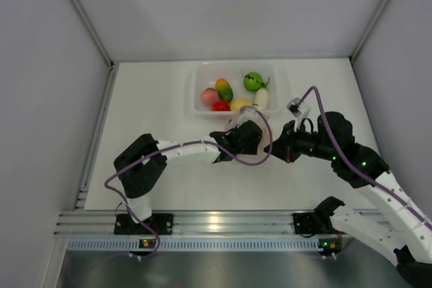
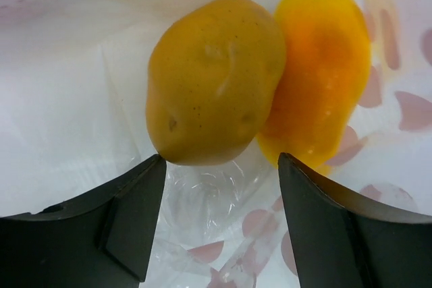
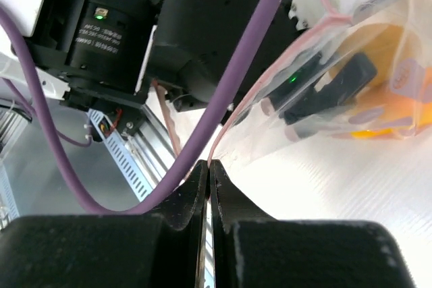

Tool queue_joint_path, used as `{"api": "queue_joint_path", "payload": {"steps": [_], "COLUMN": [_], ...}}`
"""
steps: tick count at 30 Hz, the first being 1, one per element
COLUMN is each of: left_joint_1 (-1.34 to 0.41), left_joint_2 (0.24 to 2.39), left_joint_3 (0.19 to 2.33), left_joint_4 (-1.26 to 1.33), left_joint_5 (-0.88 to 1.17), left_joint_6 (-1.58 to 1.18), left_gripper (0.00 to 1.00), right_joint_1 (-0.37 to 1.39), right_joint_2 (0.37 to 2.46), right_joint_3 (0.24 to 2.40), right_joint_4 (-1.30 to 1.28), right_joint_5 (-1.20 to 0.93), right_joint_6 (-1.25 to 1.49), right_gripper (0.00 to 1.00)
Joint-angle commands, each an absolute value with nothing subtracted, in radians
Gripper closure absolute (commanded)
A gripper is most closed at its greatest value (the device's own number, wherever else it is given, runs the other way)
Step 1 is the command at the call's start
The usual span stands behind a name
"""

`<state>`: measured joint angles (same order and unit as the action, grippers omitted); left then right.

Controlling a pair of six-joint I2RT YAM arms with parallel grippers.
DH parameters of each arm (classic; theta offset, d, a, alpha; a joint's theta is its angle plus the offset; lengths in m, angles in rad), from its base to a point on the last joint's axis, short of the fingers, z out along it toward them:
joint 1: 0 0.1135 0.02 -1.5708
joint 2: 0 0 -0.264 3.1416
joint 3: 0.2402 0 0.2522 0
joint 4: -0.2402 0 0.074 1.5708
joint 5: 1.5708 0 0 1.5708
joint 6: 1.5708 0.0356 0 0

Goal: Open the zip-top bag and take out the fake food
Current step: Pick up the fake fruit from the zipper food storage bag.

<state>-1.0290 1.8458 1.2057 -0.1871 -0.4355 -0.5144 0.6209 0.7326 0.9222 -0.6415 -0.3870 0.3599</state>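
The zip-top bag is clear with a pink-red zip strip. My right gripper is shut on that strip at the bag's edge. In the top view this gripper sits right of centre. My left gripper is open inside the bag, over crinkly plastic with pink spots. Just past its fingertips lie two fake foods touching each other, a yellow-brown potato and an orange-yellow fruit. Nothing is between the fingers. In the top view the left gripper points right, toward the right gripper.
A rigid clear tub stands at the back with several fake foods: pink, orange-green, red, green, white. A purple cable loops between the two wrists. White walls enclose the table.
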Motion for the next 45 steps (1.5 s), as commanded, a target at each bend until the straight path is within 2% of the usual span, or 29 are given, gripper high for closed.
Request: {"api": "queue_joint_path", "payload": {"steps": [1,6,12,15,18,22,27,32,36,41,45], "left_joint_1": [-1.038,-1.065,-1.071,-1.071,-1.072,-1.075,-1.075,-1.060,-1.051,-1.020,-1.002], "left_joint_2": [1.708,1.585,1.554,1.572,1.583,1.545,1.523,1.477,1.483,1.572,1.644], "left_joint_3": [1.171,1.074,1.000,1.000,1.009,1.009,1.038,1.023,1.038,1.109,1.141], "left_joint_4": [-0.170,-0.239,-0.236,-0.238,-0.238,-0.268,-0.367,-0.411,-0.405,-0.396,-0.399], "left_joint_5": [-0.460,-0.479,-0.523,-0.516,-0.436,-0.331,-0.302,-0.467,-0.575,-0.585,-0.560], "left_joint_6": [-0.528,-0.577,-0.597,-0.588,-0.552,-0.534,-0.520,-0.558,-0.571,-0.534,-0.537], "left_gripper": [0.27,0.23,0.14,0.14,0.20,0.35,0.34,0.32,0.20,0.19,0.23], "right_joint_1": [0.632,0.634,0.632,0.632,0.634,0.634,0.632,0.632,0.632,0.634,0.632], "right_joint_2": [0.752,0.810,0.788,0.792,0.811,0.854,0.893,0.900,0.900,0.884,0.876], "right_joint_3": [1.006,1.016,0.986,0.994,1.014,1.025,1.015,1.020,1.020,1.017,1.011], "right_joint_4": [-0.641,-0.653,-0.601,-0.603,-0.656,-0.699,-0.698,-0.687,-0.684,-0.673,-0.676], "right_joint_5": [-0.390,-0.486,-0.482,-0.485,-0.386,-0.247,-0.172,-0.187,-0.215,-0.248,-0.238], "right_joint_6": [0.327,0.276,0.245,0.245,0.230,0.219,0.230,0.230,0.230,0.235,0.241], "right_gripper": [1.00,1.00,1.00,1.00,1.00,1.00,1.00,1.00,1.00,1.00,1.00]}}
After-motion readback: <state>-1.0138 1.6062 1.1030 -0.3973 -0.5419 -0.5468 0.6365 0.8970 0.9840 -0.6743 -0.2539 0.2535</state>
